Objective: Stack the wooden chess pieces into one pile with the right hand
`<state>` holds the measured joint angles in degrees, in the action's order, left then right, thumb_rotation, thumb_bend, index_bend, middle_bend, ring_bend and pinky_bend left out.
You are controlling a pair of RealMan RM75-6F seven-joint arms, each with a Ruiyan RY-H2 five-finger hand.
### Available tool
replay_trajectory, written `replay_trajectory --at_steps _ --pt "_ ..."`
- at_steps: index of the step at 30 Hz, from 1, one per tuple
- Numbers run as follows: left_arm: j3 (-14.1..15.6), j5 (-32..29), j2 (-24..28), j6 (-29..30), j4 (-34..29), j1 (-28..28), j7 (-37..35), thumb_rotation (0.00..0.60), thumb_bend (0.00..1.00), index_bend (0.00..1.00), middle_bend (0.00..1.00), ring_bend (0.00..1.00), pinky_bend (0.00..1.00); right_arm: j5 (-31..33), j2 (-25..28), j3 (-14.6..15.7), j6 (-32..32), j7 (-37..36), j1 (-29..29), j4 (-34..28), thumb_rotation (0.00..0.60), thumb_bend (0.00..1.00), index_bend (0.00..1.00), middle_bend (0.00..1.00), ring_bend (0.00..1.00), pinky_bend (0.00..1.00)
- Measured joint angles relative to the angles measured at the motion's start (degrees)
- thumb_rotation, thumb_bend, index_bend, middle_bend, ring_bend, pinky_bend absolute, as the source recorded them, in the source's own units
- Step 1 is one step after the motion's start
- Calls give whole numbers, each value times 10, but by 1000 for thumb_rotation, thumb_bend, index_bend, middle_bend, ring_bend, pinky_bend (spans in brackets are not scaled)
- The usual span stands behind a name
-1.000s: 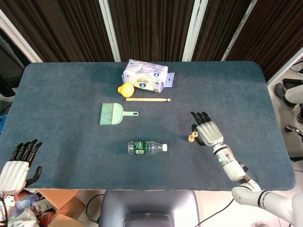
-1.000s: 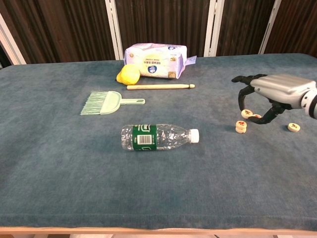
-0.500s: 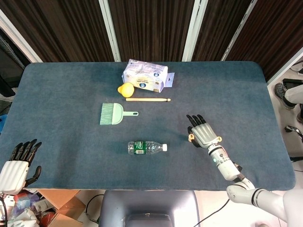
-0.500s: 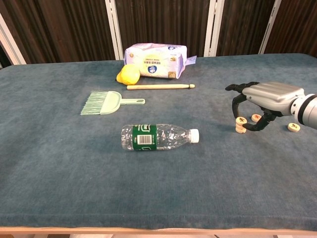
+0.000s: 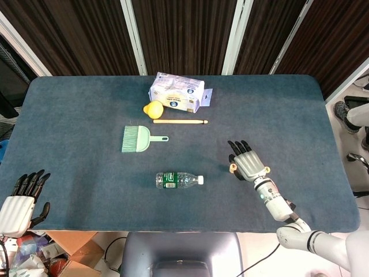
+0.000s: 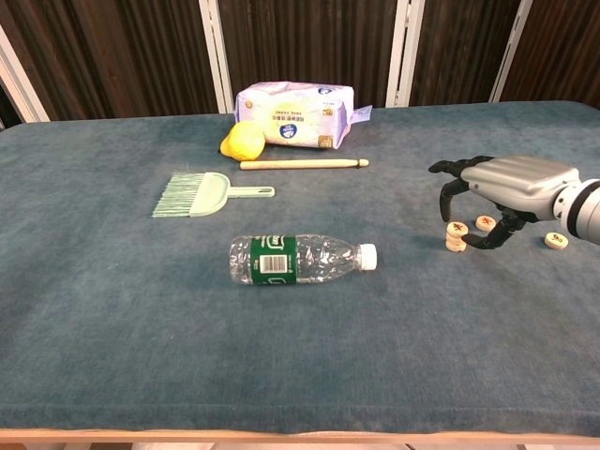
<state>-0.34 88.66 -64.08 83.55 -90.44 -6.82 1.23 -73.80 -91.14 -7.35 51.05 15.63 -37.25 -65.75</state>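
A short pile of round wooden chess pieces (image 6: 457, 236) stands on the blue table (image 6: 300, 328) at the right; the head view shows it as a small tan spot (image 5: 233, 168). My right hand (image 6: 506, 192) (image 5: 249, 163) arches over the pile, one finger down at its left and the thumb low at its right. Whether they still pinch the top piece is unclear. Two single pieces lie flat nearby, one (image 6: 485, 222) under the hand and one (image 6: 557, 241) further right. My left hand (image 5: 20, 205) hangs off the table's near left corner, fingers apart and holding nothing.
A plastic bottle (image 6: 300, 259) lies on its side left of the pile. Further back are a green dustpan brush (image 6: 202, 195), a wooden stick (image 6: 302, 164), a yellow lemon (image 6: 244, 141) and a purple-white pack (image 6: 292, 114).
One second ago the right hand held a piece above the table; it came down and left, and that piece now sits on the pile. Almost nothing has moved in the last half second.
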Motion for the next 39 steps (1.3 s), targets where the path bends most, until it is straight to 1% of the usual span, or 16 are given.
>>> replay_trajectory --at_steps 5,9,13,17,21,29,34,39 --pt "0 1 1 1 0 1 -2 600 497 0 0 0 0 -5 8 3 14 -2 5 -10 600 477 498 31 0 0" --pt "1 2 2 4 0 2 -3 600 497 0 0 0 0 -20 25 11 47 -8 22 -23 600 477 497 33 0 0" --pt "1 4 2 4 -1 2 -2 600 497 0 0 0 0 -45 49 31 96 -24 55 -31 600 477 497 33 0 0" --pt "1 4 0 2 0 1 -1 600 497 0 0 0 0 -60 60 51 115 -44 80 -17 600 477 501 33 0 0" --pt "1 3 -1 -2 0 -1 1 600 496 0 0 0 0 -54 54 54 109 -52 88 20 600 477 508 33 0 0" --pt "-3 -7 -5 -5 0 -2 6 600 498 0 0 0 0 -34 23 47 64 -81 86 105 600 477 522 31 0 0" --pt "-3 -9 -5 -6 -2 -2 10 600 497 0 0 0 0 -31 6 41 48 -97 81 130 600 477 528 31 0 0" --pt "-3 -10 -4 -6 -2 -1 9 600 497 0 0 0 0 -31 0 39 41 -105 80 140 600 477 536 31 0 0"
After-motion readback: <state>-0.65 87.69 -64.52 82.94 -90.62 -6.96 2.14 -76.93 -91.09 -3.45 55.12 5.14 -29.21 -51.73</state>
